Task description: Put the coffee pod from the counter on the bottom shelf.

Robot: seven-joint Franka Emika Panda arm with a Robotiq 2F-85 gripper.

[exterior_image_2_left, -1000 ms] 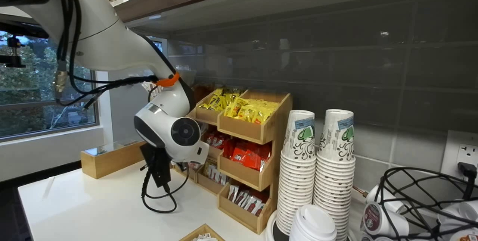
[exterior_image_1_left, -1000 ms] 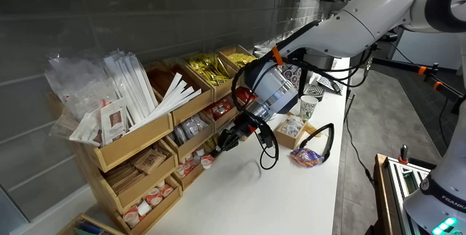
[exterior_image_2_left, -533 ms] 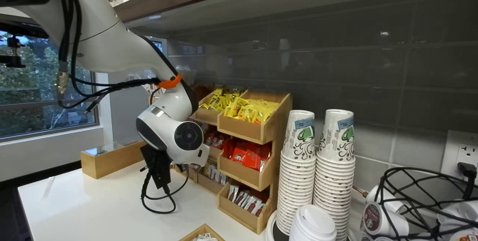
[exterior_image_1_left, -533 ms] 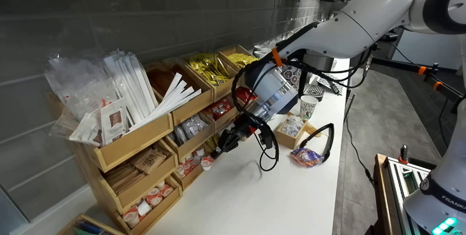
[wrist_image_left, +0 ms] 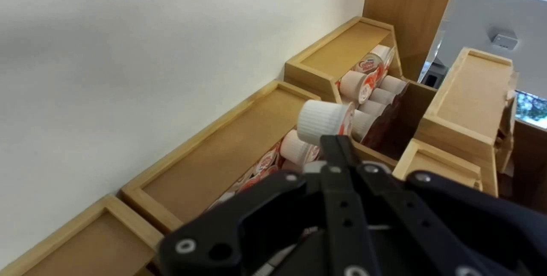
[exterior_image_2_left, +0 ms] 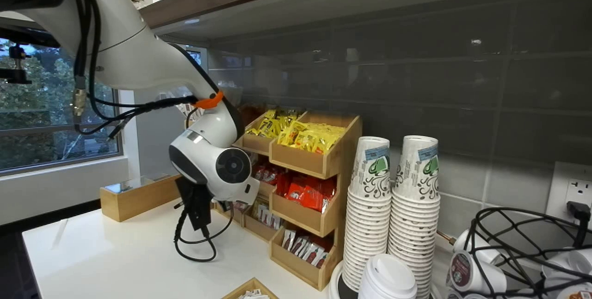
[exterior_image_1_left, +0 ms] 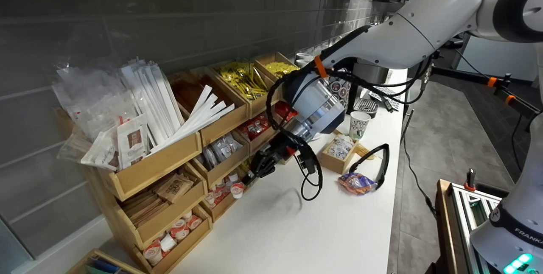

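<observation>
Gripper (wrist_image_left: 336, 141) with fingers clenched on the lid end of the coffee pod (wrist_image_left: 320, 122); pod held just beside the front wall of a bottom-shelf bin (wrist_image_left: 226, 152), whether over or before it cannot be told; similar pods (wrist_image_left: 294, 147) inside that bin; beyond, a farther bottom-shelf bin (wrist_image_left: 346, 49), likewise holding pods; past it, a wooden box (wrist_image_left: 404, 19).

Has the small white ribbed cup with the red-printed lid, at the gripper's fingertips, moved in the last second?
Yes, slightly: in an exterior view, the cup has shifted left relative to the tan wooden bottom bin behind it.
</observation>
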